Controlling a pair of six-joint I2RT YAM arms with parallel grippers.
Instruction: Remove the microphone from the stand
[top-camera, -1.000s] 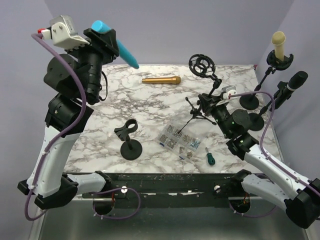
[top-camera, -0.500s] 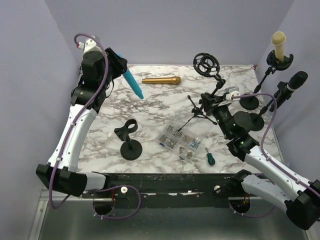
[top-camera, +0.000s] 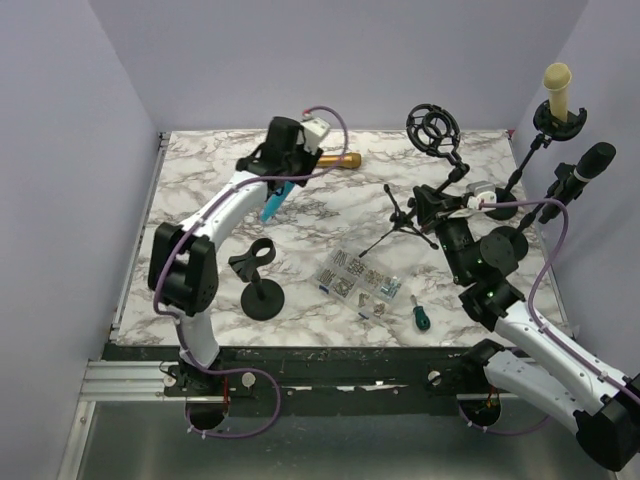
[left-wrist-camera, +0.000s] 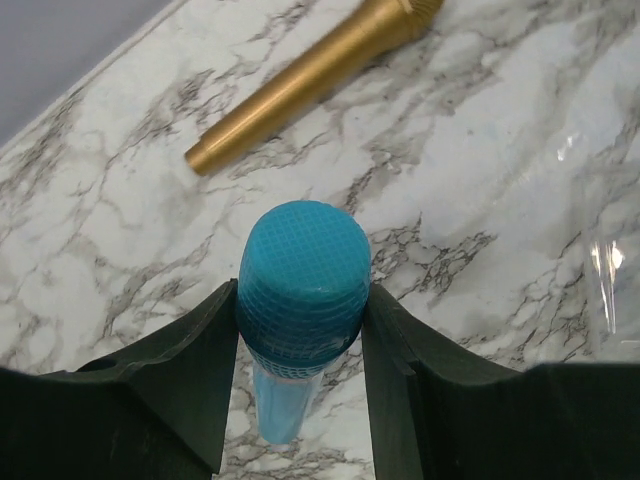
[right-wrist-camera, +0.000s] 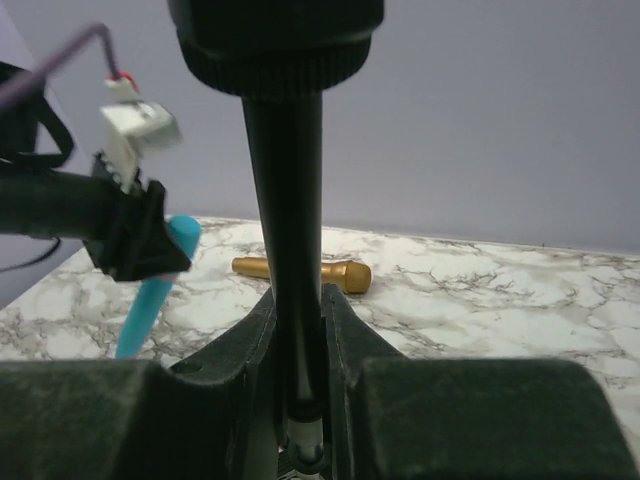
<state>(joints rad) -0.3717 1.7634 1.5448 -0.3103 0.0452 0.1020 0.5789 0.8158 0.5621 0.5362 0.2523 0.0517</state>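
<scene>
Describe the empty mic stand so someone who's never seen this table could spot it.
Start at the marbled table and look to its near left part, left of the clear parts box. The stand is short, black, with a round base; unlike the two stands at the right edge, its clip holds no microphone.

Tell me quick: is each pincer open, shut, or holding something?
Left pincer: shut on the blue microphone.
Right pincer: shut on the tripod stand pole.
</scene>
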